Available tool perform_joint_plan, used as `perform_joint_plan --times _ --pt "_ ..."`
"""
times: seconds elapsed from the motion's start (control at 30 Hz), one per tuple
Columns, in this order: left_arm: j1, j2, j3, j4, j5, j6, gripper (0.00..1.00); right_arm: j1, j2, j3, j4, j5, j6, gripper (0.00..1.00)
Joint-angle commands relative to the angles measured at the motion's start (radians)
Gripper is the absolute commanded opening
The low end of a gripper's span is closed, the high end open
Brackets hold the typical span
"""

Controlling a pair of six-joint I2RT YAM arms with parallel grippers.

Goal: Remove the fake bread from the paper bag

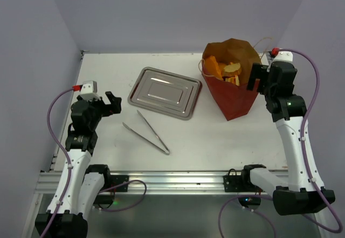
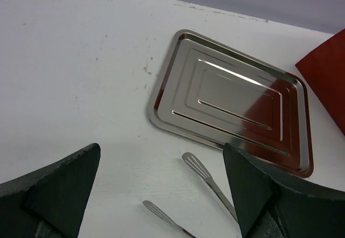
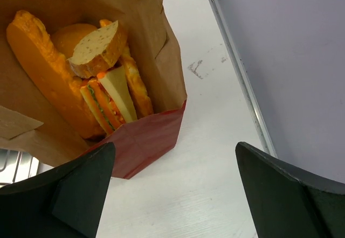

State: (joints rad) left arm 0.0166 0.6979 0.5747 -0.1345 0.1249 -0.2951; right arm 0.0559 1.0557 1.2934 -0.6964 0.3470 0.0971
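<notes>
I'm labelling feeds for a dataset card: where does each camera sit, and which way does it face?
Top external: above and behind the arms, both showing; looks down on tray, tongs and paper bag.
Left wrist: on the left arm, facing down-forward at tray and tongs; its open fingers show.
Right wrist: on the right arm, looking into the paper bag at fake bread; its open fingers show.
Top, left wrist share tray, tongs.

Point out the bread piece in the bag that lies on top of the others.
The pale speckled slice: it lies atop the pile in the paper bag; the long orange loaf and striped wedges stand lower.
</notes>
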Motion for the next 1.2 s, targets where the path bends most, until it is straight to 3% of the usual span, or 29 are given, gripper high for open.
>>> perform_joint_plan --times 0.0,0.07,0.17,0.2,0.23,0.4,0.53,0.7,0.87,0.93,1.17 --pt "0.006 0.002 -0.004 0.042 0.028 -0.012 0.99 0.001 0.02 0.075 -0.015 -0.043 -0.02 0.99" --pt "0.006 0.005 -0.006 0.039 0.061 -0.055 1.0 -0.001 0.012 0.081 -0.017 -0.113 -0.088 0.99" --pt "0.006 0.015 -0.003 -0.007 0.099 -0.127 1.0 -0.001 -0.037 0.057 -0.024 -0.36 -0.303 0.99" --pt "0.006 0.015 -0.003 -0.042 0.105 -0.14 0.99 0.002 -0.045 0.05 -0.046 -0.545 -0.371 0.99" --pt "0.006 0.012 -0.009 -0.046 0.134 -0.171 1.0 0.004 -0.04 0.059 -0.067 -0.589 -0.42 0.99" --pt "0.003 -0.023 -0.024 -0.137 0.173 -0.269 0.94 0.016 -0.013 0.095 -0.112 -0.566 -0.471 0.99" --pt "-0.062 0.0 0.036 -0.246 0.095 -0.306 0.9 0.016 0.035 0.075 -0.13 -0.52 -0.436 0.99" --pt "-0.269 0.029 0.063 -0.336 -0.082 -0.435 0.9 0.016 0.076 0.028 -0.082 -0.598 -0.356 0.99" --pt "-0.631 0.153 0.117 -0.414 -0.391 -0.623 0.91 -0.007 0.023 -0.026 -0.022 -0.697 -0.315 0.99" --pt "-0.766 0.213 0.167 -0.476 -0.523 -0.766 0.93 -0.016 -0.016 -0.045 -0.006 -0.714 -0.3 0.99" --pt "-0.981 0.513 0.351 -0.823 -0.689 -1.225 0.96 -0.091 -0.083 -0.109 0.031 -0.784 -0.267 0.99"
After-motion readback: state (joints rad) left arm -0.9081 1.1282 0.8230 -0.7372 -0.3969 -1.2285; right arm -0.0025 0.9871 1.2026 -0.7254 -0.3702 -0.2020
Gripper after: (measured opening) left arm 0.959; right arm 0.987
